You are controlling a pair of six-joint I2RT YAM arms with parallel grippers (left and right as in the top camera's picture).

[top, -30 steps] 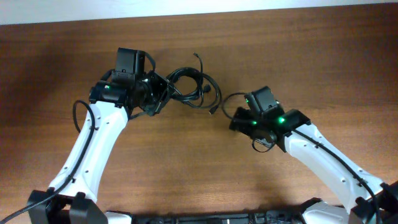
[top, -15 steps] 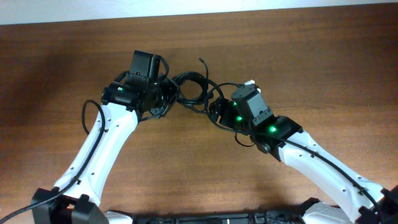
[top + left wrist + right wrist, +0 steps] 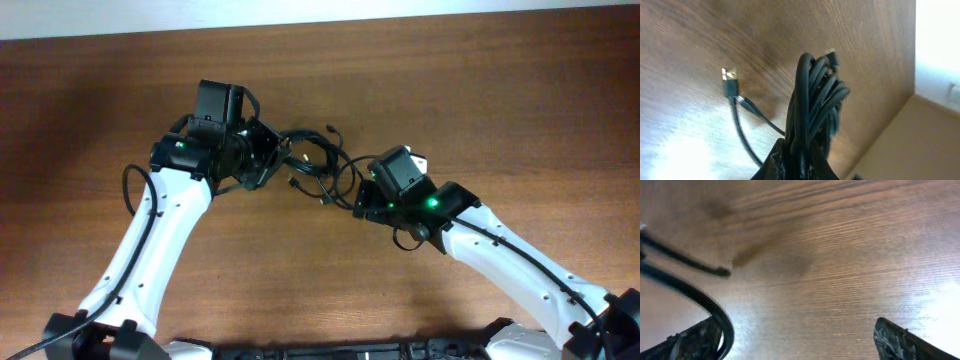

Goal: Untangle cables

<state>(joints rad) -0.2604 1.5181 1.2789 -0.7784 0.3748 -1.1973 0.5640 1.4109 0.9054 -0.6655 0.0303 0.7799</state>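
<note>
The black cables (image 3: 315, 160) hang as a tangled bundle of loops above the wooden table (image 3: 480, 90) between the two arms. My left gripper (image 3: 268, 155) is shut on the bundle's left end. In the left wrist view the cables (image 3: 815, 95) rise as a thick bunch from between the fingers (image 3: 777, 160), and a loose gold-tipped plug (image 3: 729, 77) hangs above the wood to the left. My right gripper (image 3: 358, 195) is open at the bundle's lower right edge. In the right wrist view a cable loop (image 3: 705, 300) curves past its left finger (image 3: 690, 342), and nothing lies between the jaws.
The table's far edge meets a pale wall (image 3: 300, 15) at the top. A thin plug end (image 3: 722, 271) hangs in the air left of my right gripper. Each arm's own thicker black wire loops near its wrist (image 3: 128, 185).
My right arm has shifted slightly left at the bundle's lower right edge. My left gripper shifted right, then back slightly left, still holding the cables. The loops have spread toward the right.
</note>
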